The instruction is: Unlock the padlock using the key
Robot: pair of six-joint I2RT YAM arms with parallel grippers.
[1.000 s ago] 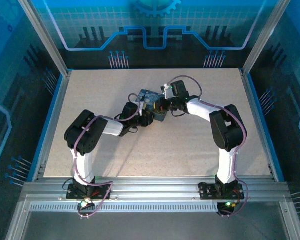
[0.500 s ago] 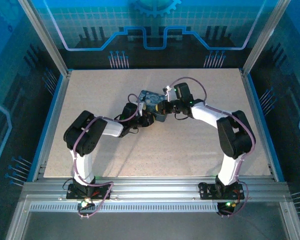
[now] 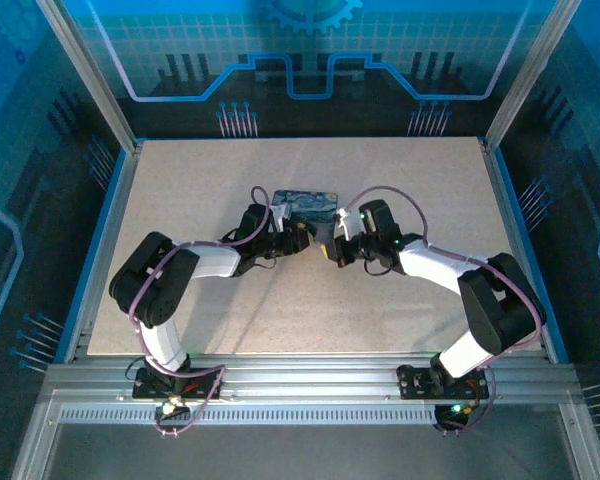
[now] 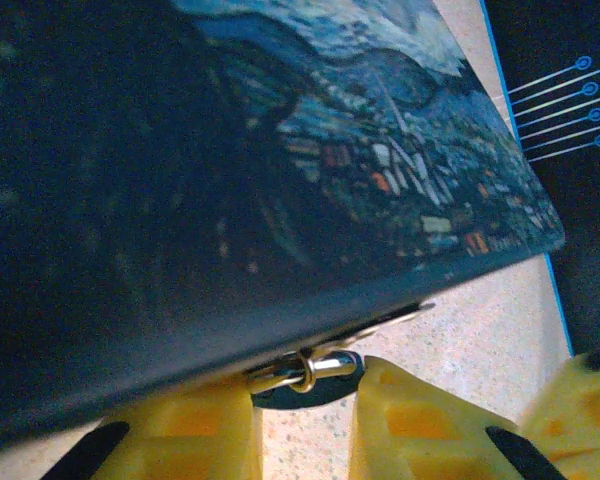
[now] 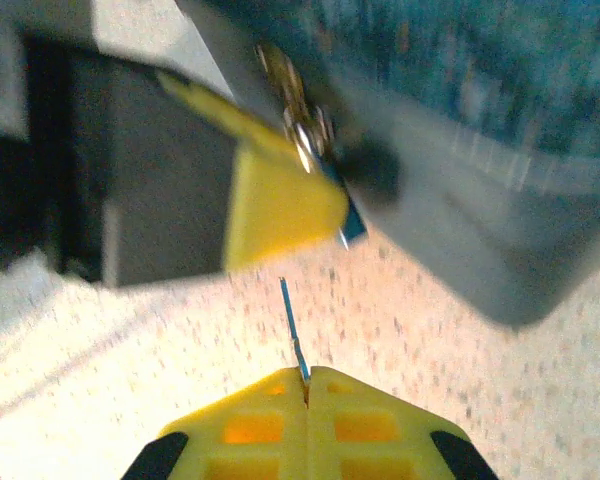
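No readable text, labels, brands or numbers on any surface in view.

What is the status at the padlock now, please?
Right fingers shut on key, tip short of padlock. Left fingers either side of padlock's silver bit, grip unclear. Left fingers close ahead of key tip.

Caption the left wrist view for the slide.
Left claw straddles the silvery fitting on the lower edge of the starry-night box, just above the speckled table.
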